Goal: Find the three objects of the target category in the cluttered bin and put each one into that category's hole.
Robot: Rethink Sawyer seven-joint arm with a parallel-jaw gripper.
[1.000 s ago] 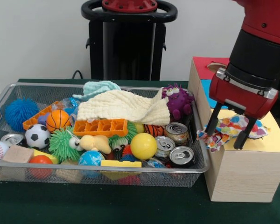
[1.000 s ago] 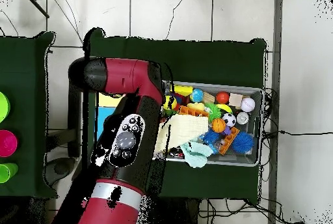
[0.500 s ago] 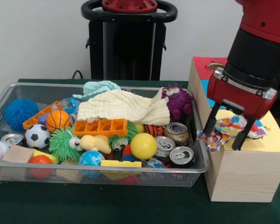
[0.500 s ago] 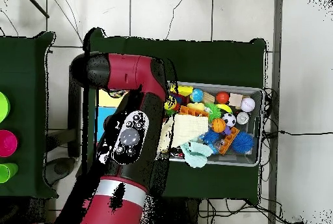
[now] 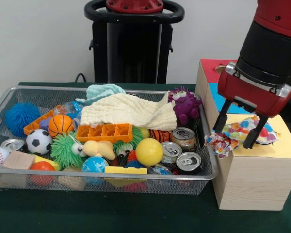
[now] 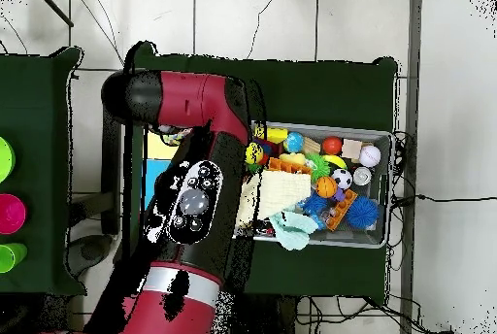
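Observation:
The silver wire-mesh bin point(image 5: 6, 95) is full of toys, balls and cans; it also shows in the overhead view point(image 6: 386, 138). A crumpled white wrapper with coloured polka dots point(image 5: 243, 131) lies on the yellow top of the wooden box point(image 5: 254, 182), hanging over its left edge. My gripper point(image 5: 233, 139) is open; its fingers straddle the wrapper, one fingertip point(image 5: 217, 130) at its left and the other at its right. In the overhead view the arm point(image 6: 194, 199) hides the gripper. No other bright wrapper shows in the bin.
The box top has red point(image 5: 211, 65), blue point(image 5: 217, 92) and yellow point(image 5: 287, 145) panels. In the bin lie a cream cloth point(image 5: 128, 110), a pale blue cloth point(image 5: 104, 91), a purple plush monster point(image 5: 184, 104), several cans point(image 5: 188, 162) and an orange tray point(image 5: 104, 132). The black pedestal point(image 5: 133, 46) stands behind.
My gripper has risen slightly, staying open. The polka-dot wrapper stays on the box top.

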